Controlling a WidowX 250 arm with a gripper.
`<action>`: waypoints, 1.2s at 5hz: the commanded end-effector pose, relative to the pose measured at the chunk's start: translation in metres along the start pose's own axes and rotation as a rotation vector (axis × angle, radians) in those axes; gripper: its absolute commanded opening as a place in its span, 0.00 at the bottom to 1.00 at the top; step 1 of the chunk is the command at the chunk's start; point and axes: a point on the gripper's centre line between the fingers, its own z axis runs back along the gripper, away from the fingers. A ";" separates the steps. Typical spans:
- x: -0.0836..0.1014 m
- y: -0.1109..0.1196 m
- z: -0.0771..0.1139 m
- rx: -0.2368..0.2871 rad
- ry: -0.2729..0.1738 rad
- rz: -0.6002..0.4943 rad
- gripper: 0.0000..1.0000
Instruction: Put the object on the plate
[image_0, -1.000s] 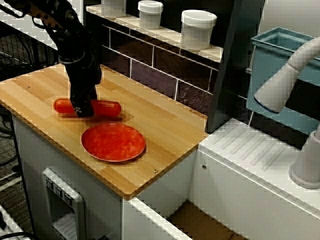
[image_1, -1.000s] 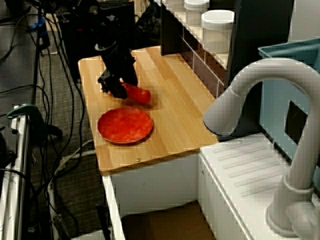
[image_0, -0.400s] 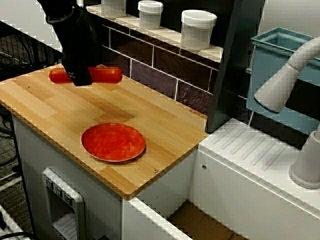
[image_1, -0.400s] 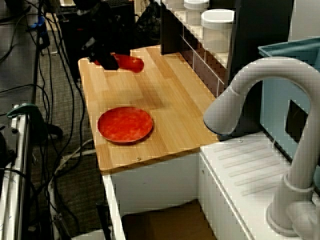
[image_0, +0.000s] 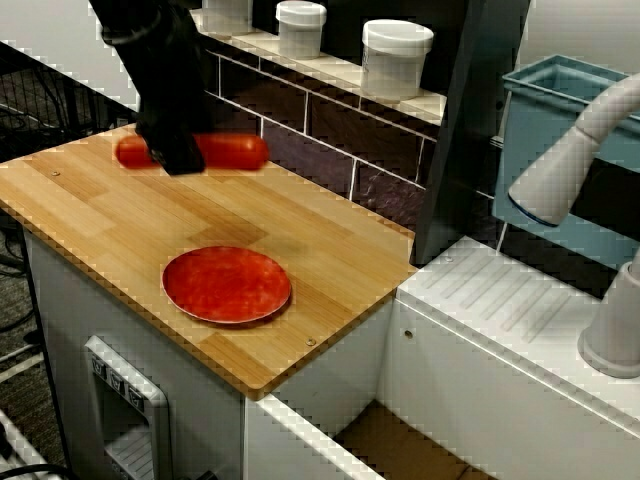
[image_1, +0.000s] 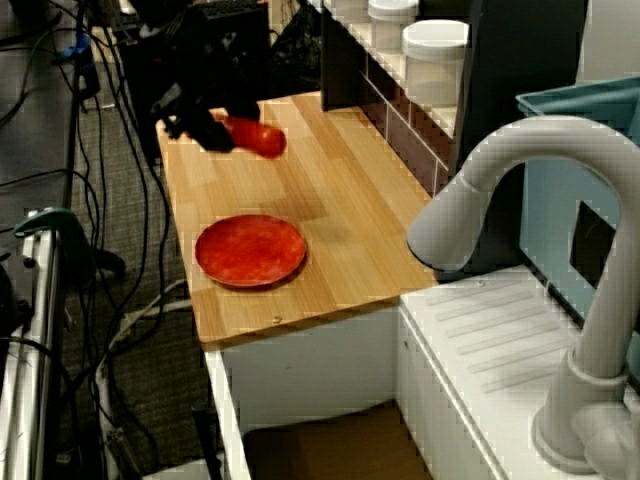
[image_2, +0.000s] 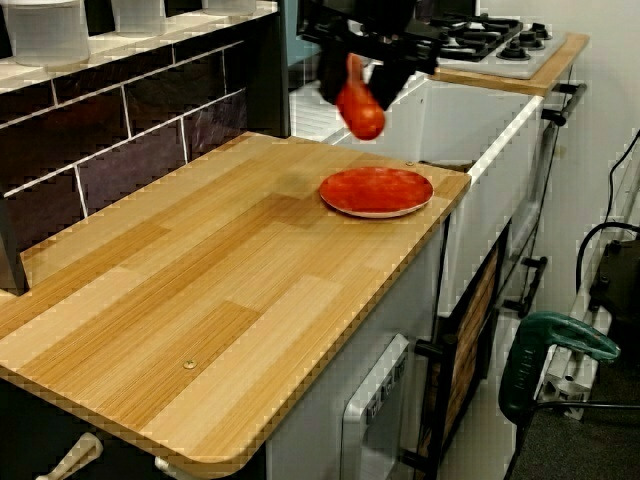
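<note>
Sausage: we find the red toy sausage lifted clear of the wooden counter, lying roughly level, both ends showing either side of the grip.
Gripper: we record it clamped on the sausage left of its middle, so the longer part sticks out to one side; the jaws themselves are dark and we cannot make out their exact gap.
Position: we place the sausage above the middle of the counter, away from the tiled wall, well apart from the plate.
Plate: we note it flat, bare, near the front edge of the counter.
Handling: we judge the sausage light, stiff and glossy, hence likely slippery; an off-centre hold could let it tip or slide. A hold at the middle, across its width, would suit best.
Fit: we judge the sausage about as long as the plate is wide, so it may roll or overhang on release.
Surroundings: white jars stand on the shelf above, clear of the path.
</note>
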 end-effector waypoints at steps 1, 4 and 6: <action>0.012 -0.036 -0.024 0.031 0.024 -0.063 0.00; -0.017 -0.041 -0.039 0.018 0.056 -0.038 0.00; -0.017 -0.046 -0.060 0.025 0.083 -0.024 0.00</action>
